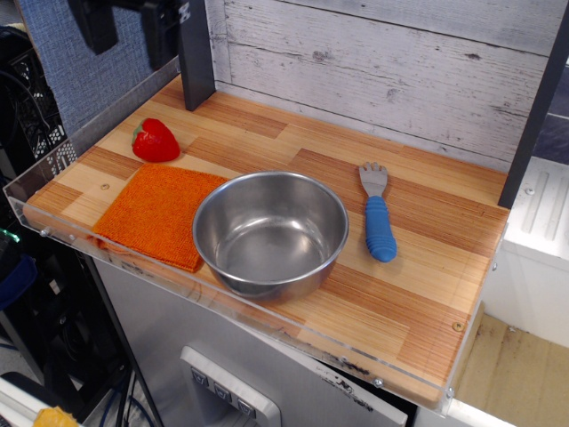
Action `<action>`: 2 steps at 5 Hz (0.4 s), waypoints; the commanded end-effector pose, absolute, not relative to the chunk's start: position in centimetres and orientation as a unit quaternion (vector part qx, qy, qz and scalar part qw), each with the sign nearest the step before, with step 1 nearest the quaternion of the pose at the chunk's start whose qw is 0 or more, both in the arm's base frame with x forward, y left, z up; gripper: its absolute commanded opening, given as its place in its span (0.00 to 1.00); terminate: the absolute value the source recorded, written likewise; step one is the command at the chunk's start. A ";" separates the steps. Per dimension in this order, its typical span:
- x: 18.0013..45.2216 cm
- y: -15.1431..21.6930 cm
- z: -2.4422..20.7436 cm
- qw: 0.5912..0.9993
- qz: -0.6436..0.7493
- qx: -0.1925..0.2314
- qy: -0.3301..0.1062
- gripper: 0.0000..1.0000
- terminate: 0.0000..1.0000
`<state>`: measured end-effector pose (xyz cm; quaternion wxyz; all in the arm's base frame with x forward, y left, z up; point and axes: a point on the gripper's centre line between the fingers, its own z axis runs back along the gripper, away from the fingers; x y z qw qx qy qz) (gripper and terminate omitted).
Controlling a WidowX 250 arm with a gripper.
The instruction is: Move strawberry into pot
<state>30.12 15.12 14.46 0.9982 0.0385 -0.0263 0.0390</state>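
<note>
Red strawberry (156, 140) lies at the far left of my wooden table (427, 267), just beyond the orange cloth (156, 213), apart from the empty pot (270, 233). My gripper (133, 27) hangs high above, holding nothing; its fingers are wide open. Everything remains undone. No writing is readable.

One fixed view looks down at an angle from the front right of the tabletop (427, 258), moderately close, facing its back wall.
</note>
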 end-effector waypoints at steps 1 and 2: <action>32.4 19.6 13.4 0.995 0.055 0.058 -0.051 1.00 0.00; 32.6 19.9 11.6 0.996 0.048 0.061 -0.039 1.00 0.00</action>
